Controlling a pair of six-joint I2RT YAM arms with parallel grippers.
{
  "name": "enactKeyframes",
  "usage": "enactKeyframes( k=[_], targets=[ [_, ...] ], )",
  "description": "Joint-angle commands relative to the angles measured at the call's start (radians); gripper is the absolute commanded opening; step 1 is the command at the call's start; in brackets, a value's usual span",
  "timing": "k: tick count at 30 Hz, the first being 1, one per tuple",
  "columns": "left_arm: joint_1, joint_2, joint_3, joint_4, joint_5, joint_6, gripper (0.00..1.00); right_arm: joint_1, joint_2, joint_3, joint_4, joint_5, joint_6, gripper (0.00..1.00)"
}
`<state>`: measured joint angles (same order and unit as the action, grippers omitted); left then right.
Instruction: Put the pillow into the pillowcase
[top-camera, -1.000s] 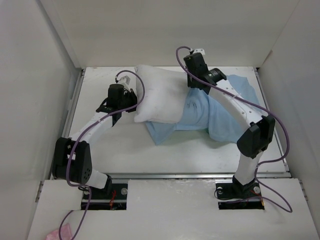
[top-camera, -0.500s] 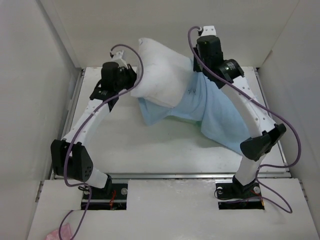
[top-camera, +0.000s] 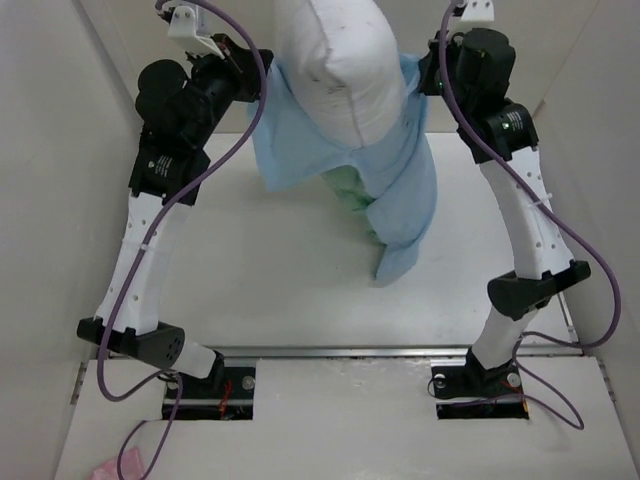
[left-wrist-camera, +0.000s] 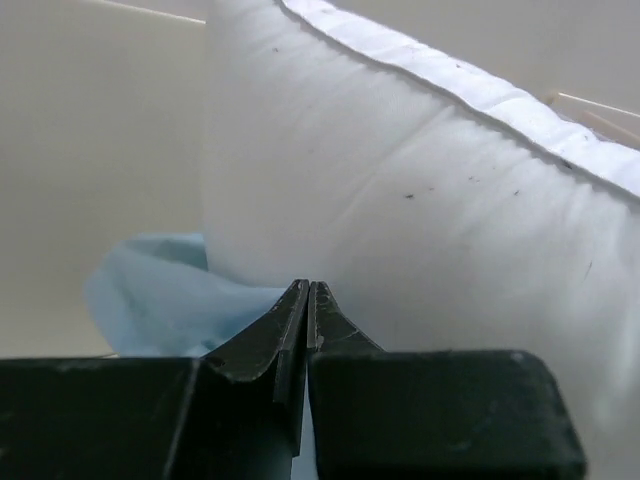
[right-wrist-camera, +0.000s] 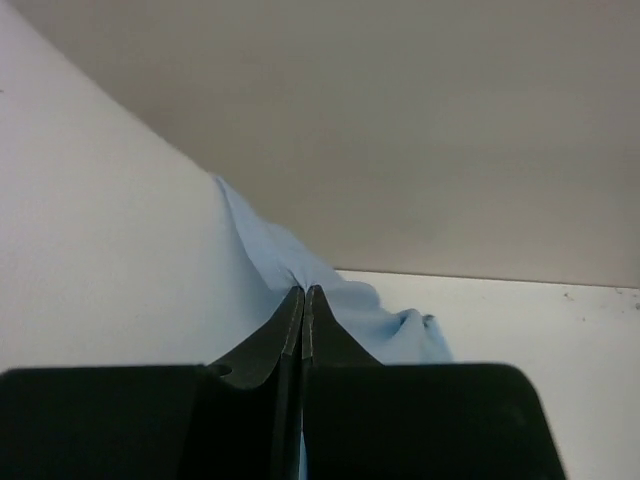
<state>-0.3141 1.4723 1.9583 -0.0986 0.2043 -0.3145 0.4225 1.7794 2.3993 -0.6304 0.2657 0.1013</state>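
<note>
The left arm (top-camera: 140, 240) stands tall to the left of the pillow (top-camera: 335, 60), its long link near upright and its wrist bent inward toward the pillow's left side. The right arm (top-camera: 525, 215) stands equally tall to the pillow's right, its wrist turned in toward that side. The left pincer (left-wrist-camera: 308, 292) has its jaws pressed together, pinching the pillowcase (left-wrist-camera: 160, 290) against the pillow. The right pincer (right-wrist-camera: 302, 293) is likewise clamped on a fold of pillowcase.

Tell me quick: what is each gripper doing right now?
Left gripper: closed, pinching the pillowcase.
Right gripper: closed, also pinching the pillowcase.
</note>
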Motion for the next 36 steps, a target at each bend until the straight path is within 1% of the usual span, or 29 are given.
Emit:
enactKeyframes(
  k=[1,2,3,4,5,6,7,8,9,10,11,12,13,14,15,16,17,18,20,22,23,25,26,29,30,31,32,33,36],
  targets=[
    [-0.025,-0.079,0.057,0.025,-0.153,0.072,0.00,0.051,-0.072,-0.081,-0.005,-0.145,-0.030,0.00],
    [0.025,-0.019,0.168,-0.033,-0.170,0.072,0.00,0.108,-0.148,-0.223,0.044,-0.190,-0.067,0.00],
    [0.045,0.021,0.238,-0.065,-0.186,0.063,0.00,0.166,-0.325,-0.361,0.228,-0.210,-0.115,0.00],
    [0.059,0.070,0.316,-0.105,-0.204,0.063,0.00,0.211,-0.394,-0.465,0.312,-0.233,-0.135,0.00],
    [0.069,0.170,0.503,-0.162,-0.204,0.048,0.00,0.228,-0.432,-0.514,0.358,-0.282,-0.135,0.00],
    [0.069,0.207,0.590,-0.290,-0.186,0.048,0.00,0.202,-0.420,-0.461,0.383,-0.243,-0.135,0.00],
    [0.069,0.218,0.634,-0.320,-0.063,0.048,0.00,0.176,-0.379,-0.395,0.383,-0.187,-0.094,0.00],
    [0.060,0.201,0.622,-0.320,-0.004,0.048,0.00,0.101,-0.324,-0.312,0.383,-0.069,-0.065,0.00],
    [0.005,0.095,0.449,-0.199,0.029,0.076,0.00,0.070,-0.257,-0.110,0.374,0.004,-0.036,0.00],
    [-0.031,0.016,0.309,-0.093,0.041,0.092,0.00,0.047,-0.100,0.011,0.289,0.059,-0.025,0.00],
    [-0.055,-0.059,0.178,0.009,0.017,0.106,0.00,0.030,-0.027,0.138,0.200,0.093,-0.015,0.00],
    [-0.089,-0.140,0.066,0.070,-0.027,0.118,0.00,0.030,0.024,0.340,0.087,0.075,-0.015,0.00],
    [-0.089,-0.141,0.065,0.080,-0.117,0.130,0.00,0.044,0.034,0.354,-0.071,0.025,-0.015,0.00],
    [-0.080,-0.141,0.097,0.062,-0.152,0.130,0.00,0.064,-0.013,0.286,-0.062,-0.018,-0.038,0.00],
    [-0.068,-0.117,0.128,0.037,-0.173,0.130,0.00,0.100,-0.091,0.135,0.025,-0.079,-0.054,0.00],
    [-0.034,-0.074,0.173,-0.019,-0.174,0.130,0.00,0.116,-0.180,-0.258,0.169,-0.100,-0.054,0.00],
    [-0.034,-0.060,0.174,-0.038,-0.155,0.115,0.00,0.116,-0.298,-0.382,0.363,-0.120,-0.067,0.00],
    [-0.022,-0.060,0.156,-0.038,-0.146,0.104,0.00,0.116,-0.299,-0.423,0.353,-0.129,-0.068,0.00],
    [-0.022,-0.060,0.016,-0.020,-0.146,0.078,0.00,0.107,-0.261,-0.379,0.267,-0.097,-0.046,0.00],
    [-0.022,-0.070,-0.086,-0.009,-0.109,0.049,0.00,0.076,-0.238,-0.379,0.267,-0.097,-0.046,0.00],
    [-0.022,-0.093,-0.192,0.016,-0.109,0.034,0.00,0.076,-0.218,-0.379,0.267,-0.088,-0.046,0.00],
    [-0.022,-0.113,-0.315,0.046,-0.100,0.014,0.00,0.067,-0.209,-0.423,0.287,-0.104,-0.067,0.00],
    [-0.013,-0.124,-0.425,0.059,-0.100,-0.023,0.00,0.067,-0.209,-0.478,0.287,-0.170,-0.077,0.00],
    [-0.013,-0.110,-0.556,0.083,-0.072,-0.060,0.00,0.082,-0.199,-0.577,0.278,-0.371,-0.104,0.00],
    [-0.003,-0.084,-0.603,0.092,-0.053,-0.060,0.00,0.093,-0.199,-0.663,0.268,-0.435,-0.115,0.01],
    [-0.003,-0.067,-0.616,0.092,-0.024,-0.073,0.00,0.104,-0.212,-0.707,0.244,-0.491,-0.161,0.04],
    [-0.003,-0.050,-0.616,0.092,-0.010,-0.074,0.00,0.134,-0.224,-0.751,0.227,-0.526,-0.187,0.14],
    [-0.003,-0.008,-0.628,0.092,0.006,-0.074,0.00,0.151,-0.224,-0.822,0.204,-0.586,-0.222,0.19],
    [-0.003,0.063,-0.589,0.103,0.026,-0.074,0.00,0.218,-0.250,-0.905,0.115,-0.609,-0.299,0.27]
  ],
)
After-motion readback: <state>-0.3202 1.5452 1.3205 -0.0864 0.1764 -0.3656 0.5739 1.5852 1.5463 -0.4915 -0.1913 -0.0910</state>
